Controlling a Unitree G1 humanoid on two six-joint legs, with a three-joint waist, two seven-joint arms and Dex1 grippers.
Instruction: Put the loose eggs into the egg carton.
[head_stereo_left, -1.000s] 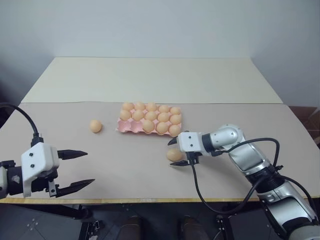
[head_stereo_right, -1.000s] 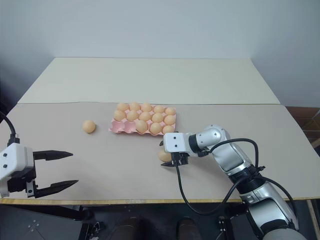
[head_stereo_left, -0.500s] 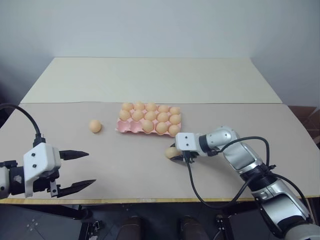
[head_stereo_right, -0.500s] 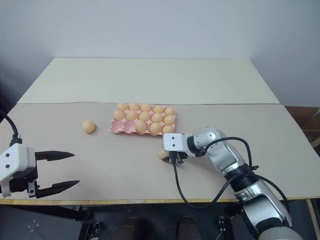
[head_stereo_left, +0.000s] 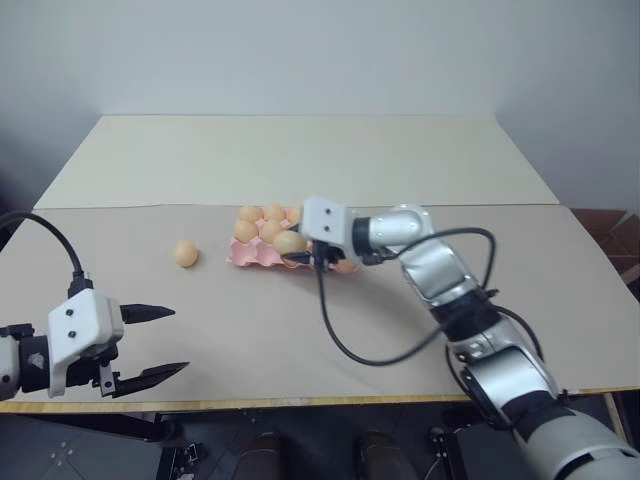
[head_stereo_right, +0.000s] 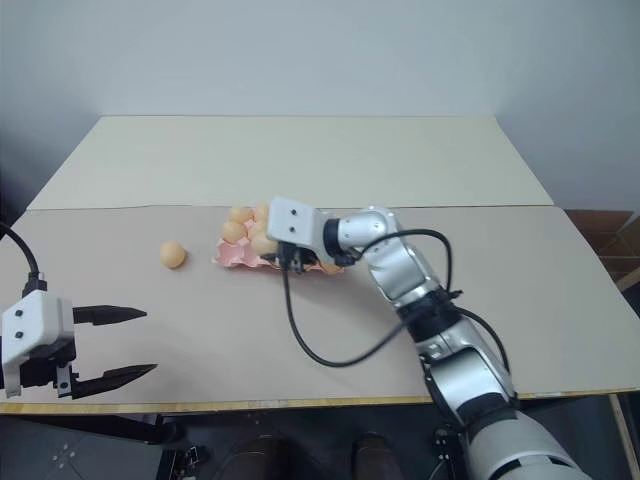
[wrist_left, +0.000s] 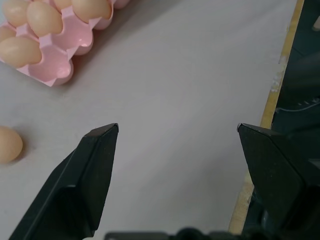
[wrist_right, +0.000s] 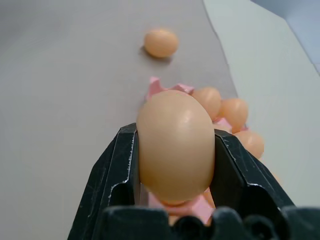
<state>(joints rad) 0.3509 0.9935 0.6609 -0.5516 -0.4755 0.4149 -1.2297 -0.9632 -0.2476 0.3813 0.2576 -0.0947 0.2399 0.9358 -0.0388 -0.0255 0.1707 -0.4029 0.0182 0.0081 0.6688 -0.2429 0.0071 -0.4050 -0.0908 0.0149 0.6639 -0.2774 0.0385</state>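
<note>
A beige table (head_stereo_left: 300, 330) is seen across the frame, a paler panel behind it, a plain grey wall above; no legible writing is noted. The pink egg carton (head_stereo_left: 245, 256) lies at centre; the right gripper (head_stereo_left: 296, 250) is clenched on an egg (wrist_right: 175, 145), apparently above the carton; one loose egg (head_stereo_left: 184, 254) lies left of it; the left gripper (head_stereo_left: 160, 342) is spread wide, lower left.

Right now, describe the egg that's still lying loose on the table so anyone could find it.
Start at the pink egg carton in the middle of the table. Beside its left end, one egg lies on the bare tabletop, apart from the carton and not in any cup.
</note>
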